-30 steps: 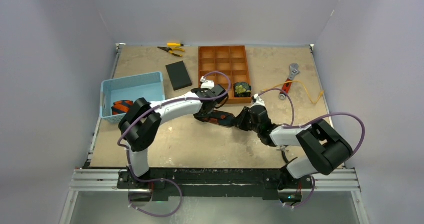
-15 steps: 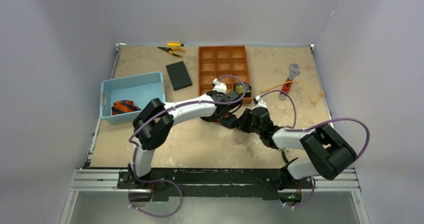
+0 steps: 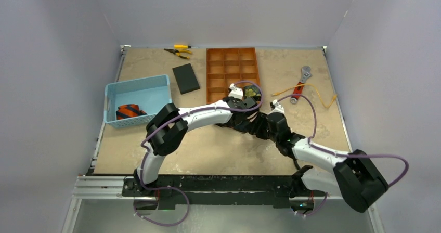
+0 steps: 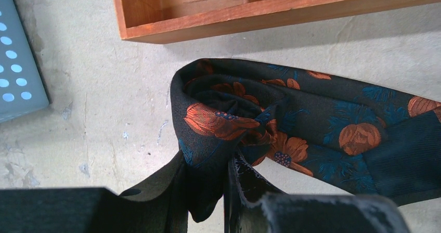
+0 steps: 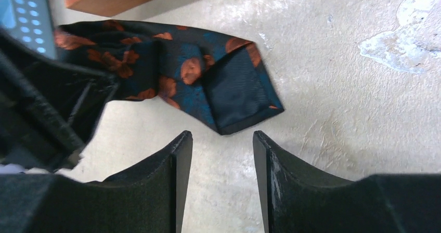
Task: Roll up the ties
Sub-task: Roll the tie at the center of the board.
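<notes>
- Far left in the top view, a blue basket (image 3: 138,93) holds a rolled striped tie (image 3: 129,111). It lies there just as it did a second ago.
- The left arm (image 3: 200,114) rises from its base at the bottom left and bends sharply at the elbow. From there it stretches rightward across the desk (image 3: 156,150) towards the frame's centre.
- A second ago its wrist sat below the lower left corner of the orange tray (image 3: 232,72). It has since swung right and now sits under the tray's lower right corner.
- The left fingers (image 4: 229,191) are pinching a fold of the flowered tie (image 4: 312,118). The rest of this tie lies loosely bunched on the desk just below the tray's front wall.
- A rolled green-gold tie (image 3: 253,92) sits in the tray's lower right compartment.
- The right fingers (image 5: 222,155) are spread, with bare desk between them. The tie's dark pointed end lies just above them in the wrist view, untouched. They have parted over the last second.
- The right arm (image 3: 317,152) lies low and stretched out, and its elbow has shifted towards the bottom right corner.
- At the right, a wrench (image 3: 300,82) and a yellow cord (image 3: 318,93) are unchanged.
</notes>
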`<state>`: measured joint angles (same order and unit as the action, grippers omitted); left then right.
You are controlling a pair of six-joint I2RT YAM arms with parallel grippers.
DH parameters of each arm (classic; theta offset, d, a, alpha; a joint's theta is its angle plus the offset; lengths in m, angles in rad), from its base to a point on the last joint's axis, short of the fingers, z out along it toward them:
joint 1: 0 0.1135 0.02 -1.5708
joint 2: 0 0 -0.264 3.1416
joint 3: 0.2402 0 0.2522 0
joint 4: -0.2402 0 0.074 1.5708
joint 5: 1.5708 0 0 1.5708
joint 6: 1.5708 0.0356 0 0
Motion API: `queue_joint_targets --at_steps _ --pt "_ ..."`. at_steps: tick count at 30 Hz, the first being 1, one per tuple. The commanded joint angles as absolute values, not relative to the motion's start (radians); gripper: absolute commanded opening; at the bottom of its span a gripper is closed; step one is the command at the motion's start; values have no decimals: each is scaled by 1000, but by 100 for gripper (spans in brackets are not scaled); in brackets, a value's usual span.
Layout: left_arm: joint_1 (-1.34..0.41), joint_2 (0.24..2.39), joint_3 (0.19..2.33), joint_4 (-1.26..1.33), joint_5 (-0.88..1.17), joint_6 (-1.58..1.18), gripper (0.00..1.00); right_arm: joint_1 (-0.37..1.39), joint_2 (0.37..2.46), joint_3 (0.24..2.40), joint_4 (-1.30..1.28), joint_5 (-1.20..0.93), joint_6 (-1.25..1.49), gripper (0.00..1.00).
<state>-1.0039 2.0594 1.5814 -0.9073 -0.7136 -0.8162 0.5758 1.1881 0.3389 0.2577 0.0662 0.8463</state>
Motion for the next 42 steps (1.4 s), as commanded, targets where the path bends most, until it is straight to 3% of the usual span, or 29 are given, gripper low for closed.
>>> queue_joint_targets --at_steps 1,6,19,29,34,38,42 --pt "-1032 2096 1641 -909 -732 -792 0 575 1073 333 155 114 834 51" --pt "-1056 2115 1658 -890 -717 -770 1 576 1022 302 134 125 846 50" --pt "-1085 2085 1641 -770 -614 -711 40 573 1019 276 147 109 886 51" --pt "-1099 2045 1598 -690 -576 -679 45 558 1009 270 152 102 899 51" --pt "-1103 2036 1598 -679 -594 -660 36 528 1039 260 186 83 914 51" --pt "-1103 2052 1606 -708 -636 -652 1 522 1075 276 200 81 906 50" --pt "-1104 2079 1632 -815 -722 -656 0 522 1104 291 219 72 894 49"
